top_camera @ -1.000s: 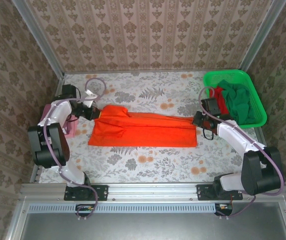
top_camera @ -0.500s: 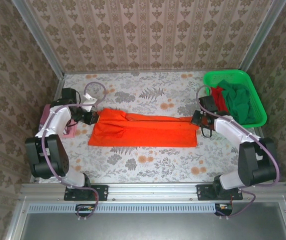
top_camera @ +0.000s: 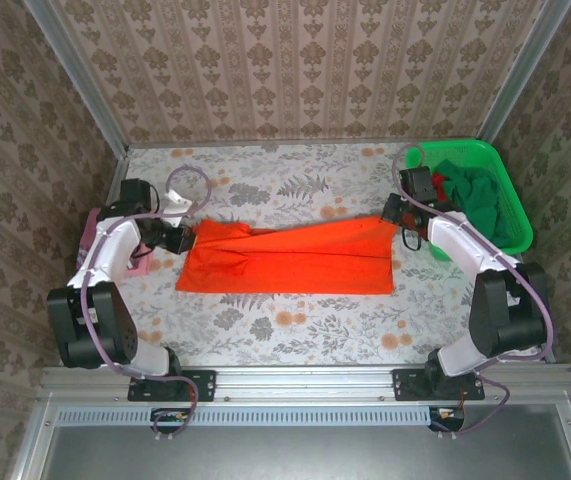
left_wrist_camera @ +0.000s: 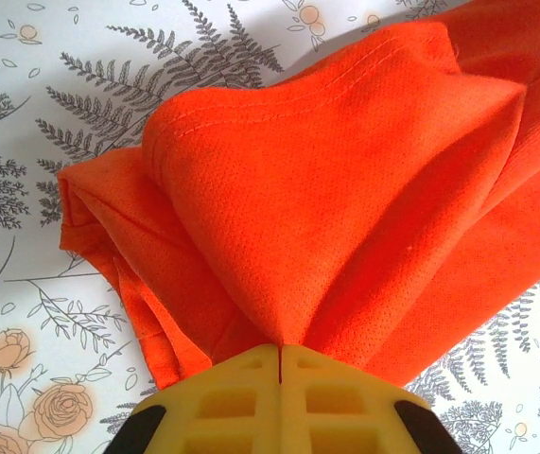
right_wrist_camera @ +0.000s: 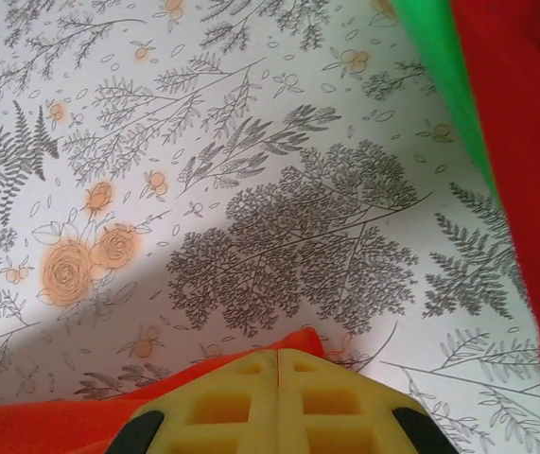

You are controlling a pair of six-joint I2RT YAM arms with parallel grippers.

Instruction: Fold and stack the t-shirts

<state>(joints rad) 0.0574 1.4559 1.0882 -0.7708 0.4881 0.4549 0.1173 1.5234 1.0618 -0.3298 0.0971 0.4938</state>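
A bright orange t-shirt (top_camera: 295, 258) lies stretched across the middle of the table, folded into a long band. My left gripper (top_camera: 187, 236) is shut on its left end; in the left wrist view the cloth (left_wrist_camera: 345, 199) bunches up from between the yellow fingertips (left_wrist_camera: 241, 378). At the shirt's far right corner my right gripper (top_camera: 393, 214) is shut on the cloth, a small tip of orange (right_wrist_camera: 298, 342) poking past the pads. A red t-shirt (top_camera: 439, 196) and a dark green one (top_camera: 480, 205) lie in the green basket (top_camera: 455, 152). A pink shirt (top_camera: 137, 262) sits under the left arm.
The green mesh basket stands at the back right corner, its rim (right_wrist_camera: 435, 66) close to my right gripper. Metal frame walls (top_camera: 115, 180) bound the table on the left and right. The flowered tabletop (top_camera: 295, 330) in front of the orange shirt is bare.
My right gripper has carried its end of the orange shirt's back edge farther from me; the left one has barely moved. The top layer now slants up toward the right.
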